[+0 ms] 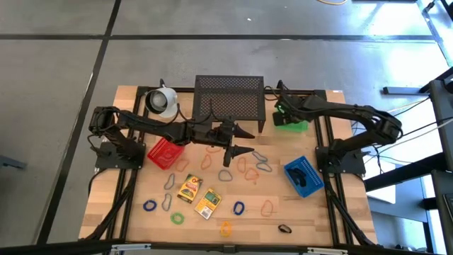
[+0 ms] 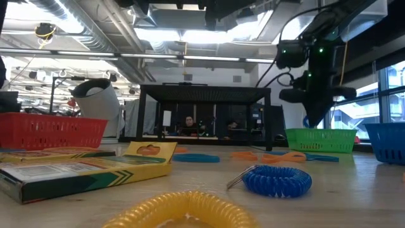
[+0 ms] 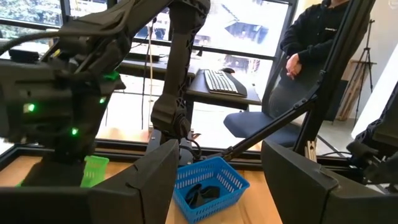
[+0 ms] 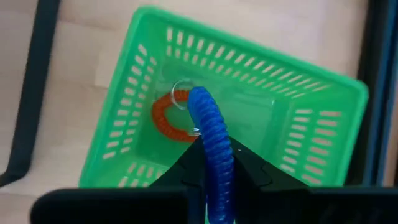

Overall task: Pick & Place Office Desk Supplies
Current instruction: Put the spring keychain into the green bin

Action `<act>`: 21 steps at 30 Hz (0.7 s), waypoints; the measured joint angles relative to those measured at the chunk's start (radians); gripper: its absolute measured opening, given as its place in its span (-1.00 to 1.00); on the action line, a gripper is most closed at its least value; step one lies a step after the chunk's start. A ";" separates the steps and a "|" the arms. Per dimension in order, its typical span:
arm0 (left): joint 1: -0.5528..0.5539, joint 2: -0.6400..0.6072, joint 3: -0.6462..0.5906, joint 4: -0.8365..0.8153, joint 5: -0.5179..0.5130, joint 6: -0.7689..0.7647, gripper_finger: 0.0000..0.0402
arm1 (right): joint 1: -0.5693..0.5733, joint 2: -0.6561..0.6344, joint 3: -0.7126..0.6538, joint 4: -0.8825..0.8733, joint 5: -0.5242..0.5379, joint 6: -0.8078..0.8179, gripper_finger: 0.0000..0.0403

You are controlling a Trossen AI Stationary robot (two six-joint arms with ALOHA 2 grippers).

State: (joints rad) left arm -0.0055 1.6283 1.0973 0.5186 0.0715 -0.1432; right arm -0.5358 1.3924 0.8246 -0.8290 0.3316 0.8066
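Observation:
My right gripper [image 1: 284,113] hangs over the green bin [image 4: 236,112] at the table's far right, shut on a blue coil loop [image 4: 208,121]. An orange coil loop [image 4: 166,118] with a metal ring lies on the bin's floor. My left gripper [image 1: 249,142] stands open and level above the table's middle, holding nothing. Several loops lie flat on the table, among them an orange loop [image 1: 212,149], a grey loop [image 1: 260,161], a blue loop [image 2: 276,180] and a yellow loop [image 1: 225,228]. Two yellow packets [image 1: 189,188] [image 1: 208,203] lie flat near the front. My right gripper pinches the blue coil loop between its two fingers, at a stretch of coil [image 4: 216,152] right at the fingertips. The fingers come from above, slanting down. The loop reaches past the fingertips, its free end [image 4: 199,99] clear above the bin's floor.
A black mesh rack [image 1: 230,99] stands at the far middle, a white mug [image 1: 163,101] to its left. A red bin [image 1: 165,152] sits under the left arm. A blue bin [image 3: 208,183] with dark bits stands at the right. A person [image 3: 323,37] sits beyond the table.

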 joint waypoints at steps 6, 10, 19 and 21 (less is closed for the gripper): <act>0.000 0.000 0.000 0.000 0.000 0.000 0.11 | 0.000 0.057 0.000 0.002 -0.008 -0.002 -0.80; 0.000 0.000 0.000 0.000 0.000 0.000 0.11 | 0.000 0.074 0.000 0.003 -0.011 0.002 -0.80; 0.000 0.000 0.000 0.000 0.000 0.000 0.11 | 0.000 0.074 0.000 0.003 0.016 0.024 -0.71; 0.000 0.000 0.000 0.000 0.000 0.000 0.11 | 0.000 0.074 0.000 0.003 0.017 0.024 -0.63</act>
State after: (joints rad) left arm -0.0055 1.6283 1.0973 0.5183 0.0715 -0.1432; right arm -0.5358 1.4666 0.8246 -0.8258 0.3489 0.8303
